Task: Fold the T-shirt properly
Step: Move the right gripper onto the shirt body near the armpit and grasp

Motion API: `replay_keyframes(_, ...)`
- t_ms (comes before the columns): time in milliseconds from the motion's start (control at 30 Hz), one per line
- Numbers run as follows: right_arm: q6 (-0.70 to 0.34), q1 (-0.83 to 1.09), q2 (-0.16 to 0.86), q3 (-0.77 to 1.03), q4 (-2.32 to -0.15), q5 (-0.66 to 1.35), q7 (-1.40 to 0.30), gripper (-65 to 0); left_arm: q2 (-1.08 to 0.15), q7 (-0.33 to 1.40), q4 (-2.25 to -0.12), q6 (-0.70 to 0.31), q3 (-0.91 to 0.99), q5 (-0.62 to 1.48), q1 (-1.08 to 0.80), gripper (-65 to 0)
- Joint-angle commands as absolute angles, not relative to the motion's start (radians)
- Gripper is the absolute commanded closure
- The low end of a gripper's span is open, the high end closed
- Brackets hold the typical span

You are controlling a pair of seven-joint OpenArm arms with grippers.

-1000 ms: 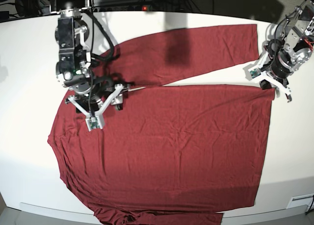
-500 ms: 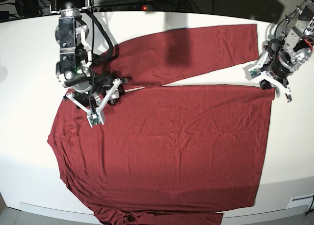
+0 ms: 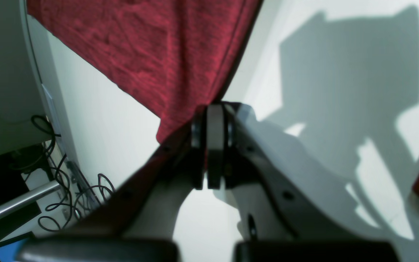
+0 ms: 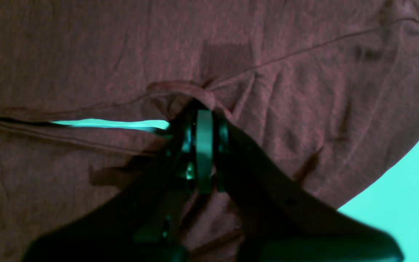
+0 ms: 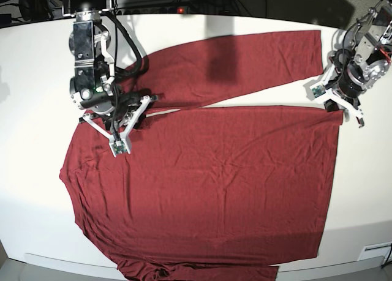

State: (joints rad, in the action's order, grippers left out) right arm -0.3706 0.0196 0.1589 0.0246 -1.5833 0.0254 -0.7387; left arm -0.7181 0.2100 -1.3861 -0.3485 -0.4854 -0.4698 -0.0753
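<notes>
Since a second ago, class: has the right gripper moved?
Yes. The right gripper shifted slightly toward the table's far edge, and its jaws closed on the T-shirt.

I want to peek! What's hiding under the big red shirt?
Only the white table shows around the shirt and through the gap by its sleeve. Anything beneath the cloth is covered.

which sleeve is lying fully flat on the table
The far sleeve, stretched out along the table's back edge. The other sleeve hangs bunched over the near edge.
</notes>
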Motion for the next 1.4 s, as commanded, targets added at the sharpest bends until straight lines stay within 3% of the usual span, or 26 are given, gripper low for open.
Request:
replay_keyframes(0,-0.366,0.003,0.167,0.026,-1.599,0.027,-0.716,0.0,-0.732,0.216,-1.39,-0.385,-0.486,-0.463,-0.078,0.0)
replay_keyframes(633,-0.366,-0.046,0.183,0.027,-1.615,0.064,-0.697,0.0,-0.771,0.221,-1.463,-0.381,-0.485,-0.474,-0.077,0.0)
replay_keyframes(867,-0.366,-0.093,0.183,0.027,-1.615,0.081,-0.697,0.0,-0.822,0.254,-1.534,-0.256,-0.485,-0.47,-0.077,0.0)
replay_keyframes(1367,-0.365,-0.145,0.179,0.027,-1.61,0.087,-0.662,0.0,-0.801,0.255,-1.533,-0.253,-0.485,-0.299,0.056,0.0)
